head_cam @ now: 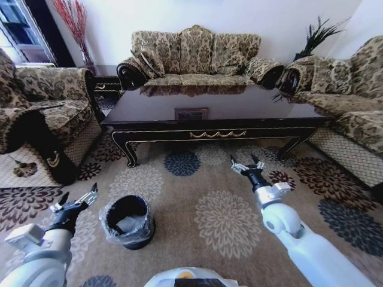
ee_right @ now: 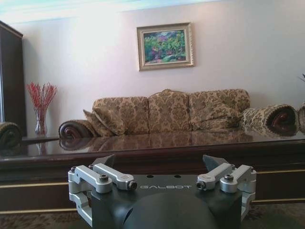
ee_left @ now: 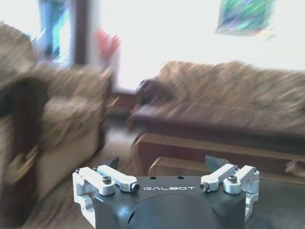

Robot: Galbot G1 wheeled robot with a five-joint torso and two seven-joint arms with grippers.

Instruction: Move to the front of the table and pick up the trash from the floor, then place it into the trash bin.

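The long dark glossy table (head_cam: 209, 119) with gold scroll trim stands across the carpet ahead of me. The round black trash bin (head_cam: 127, 221), lined with a crinkly clear bag, sits on the carpet near my left side. My left gripper (head_cam: 79, 194) hovers open just left of the bin, nothing between its fingers. My right gripper (head_cam: 243, 160) hangs open above the carpet in front of the table. The left wrist view shows the open left gripper (ee_left: 164, 164) facing the table (ee_left: 214, 143). The open right gripper (ee_right: 159, 160) faces the table (ee_right: 143, 148) edge. The trash bin is out of both wrist views.
Patterned sofas ring the table: one at the left (head_cam: 42, 113), one behind (head_cam: 191, 57), one at the right (head_cam: 353, 101). A corner stand with a red-branch vase (head_cam: 75, 27) is at the back left. Flowered carpet (head_cam: 227, 221) lies open between me and the table.
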